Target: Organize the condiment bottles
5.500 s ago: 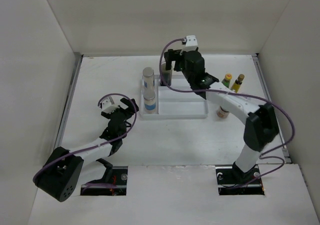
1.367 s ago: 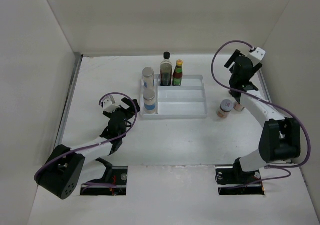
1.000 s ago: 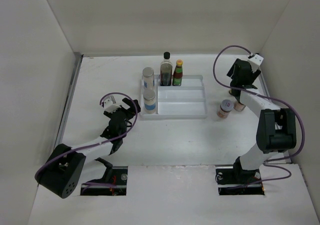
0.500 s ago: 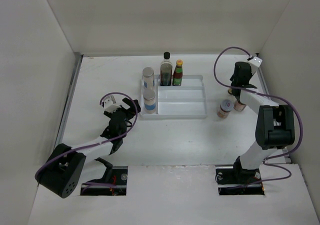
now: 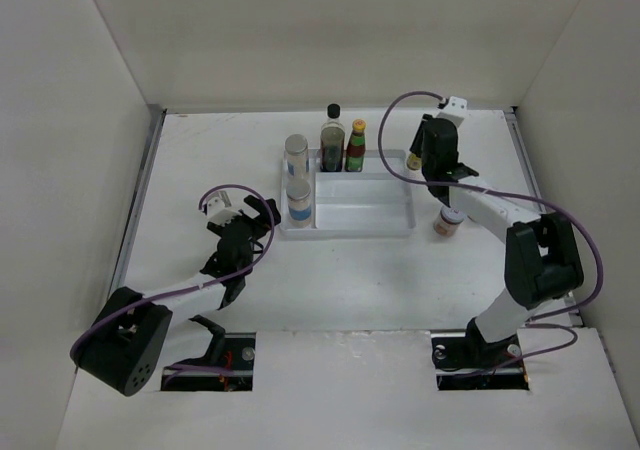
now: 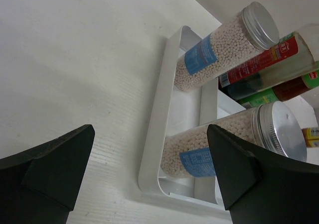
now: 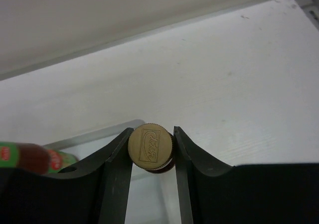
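Note:
My right gripper (image 5: pixel 418 165) is shut on the small yellow-labelled bottle (image 5: pixel 412 162), hanging over the right end of the white tray (image 5: pixel 350 232). In the right wrist view its gold cap (image 7: pixel 150 147) sits pinched between both fingers (image 7: pixel 117 159), above the tray's rim (image 7: pixel 89 137). The tall dark bottle (image 5: pixel 332 142) and the yellow-capped red-green bottle (image 5: pixel 356 148) stand in the tray's back section. Two grey-lidded jars (image 5: pixel 296 154) (image 5: pixel 298 198) fill its left section. My left gripper (image 5: pixel 255 210) rests open just left of the tray, facing those jars (image 6: pixel 219 50) (image 6: pixel 219 149).
A pinkish spice jar (image 5: pixel 449 220) stands on the table right of the tray, under my right forearm. White walls close the table in at the back and both sides. The tray's front compartments hold nothing.
My right gripper shut on the small bottle near the right wall, then carried it left to the tray's right end. The left arm stayed put.

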`<action>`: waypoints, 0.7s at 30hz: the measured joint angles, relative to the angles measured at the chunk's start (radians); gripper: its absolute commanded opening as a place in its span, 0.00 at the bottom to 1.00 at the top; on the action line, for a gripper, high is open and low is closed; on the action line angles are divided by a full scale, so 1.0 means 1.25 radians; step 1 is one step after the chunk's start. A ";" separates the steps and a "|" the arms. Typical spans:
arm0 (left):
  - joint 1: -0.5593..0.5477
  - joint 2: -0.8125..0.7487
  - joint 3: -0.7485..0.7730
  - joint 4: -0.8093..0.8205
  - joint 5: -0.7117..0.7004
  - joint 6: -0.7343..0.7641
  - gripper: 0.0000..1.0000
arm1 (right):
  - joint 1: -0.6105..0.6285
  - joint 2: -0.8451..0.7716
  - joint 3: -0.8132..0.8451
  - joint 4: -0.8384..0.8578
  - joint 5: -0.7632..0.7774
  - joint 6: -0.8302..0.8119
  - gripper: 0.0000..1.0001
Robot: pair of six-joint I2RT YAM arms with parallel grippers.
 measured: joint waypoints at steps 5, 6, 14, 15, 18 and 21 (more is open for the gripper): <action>-0.001 0.001 0.000 -0.001 0.002 -0.003 1.00 | 0.056 0.036 0.041 0.051 -0.014 0.000 0.30; -0.001 0.001 0.000 -0.001 0.003 -0.003 1.00 | 0.062 0.047 0.052 0.057 -0.016 0.000 0.30; -0.001 0.002 0.000 -0.001 0.006 -0.005 1.00 | 0.089 0.154 0.138 0.062 -0.027 0.001 0.30; -0.001 0.002 0.000 -0.001 0.006 -0.005 1.00 | 0.093 0.162 0.139 0.061 -0.028 0.001 0.30; -0.001 0.002 0.000 -0.001 0.006 -0.005 1.00 | 0.102 0.185 0.139 0.054 -0.029 0.002 0.31; -0.001 0.004 0.000 -0.001 0.006 -0.006 1.00 | 0.105 0.196 0.139 0.044 -0.030 0.004 0.34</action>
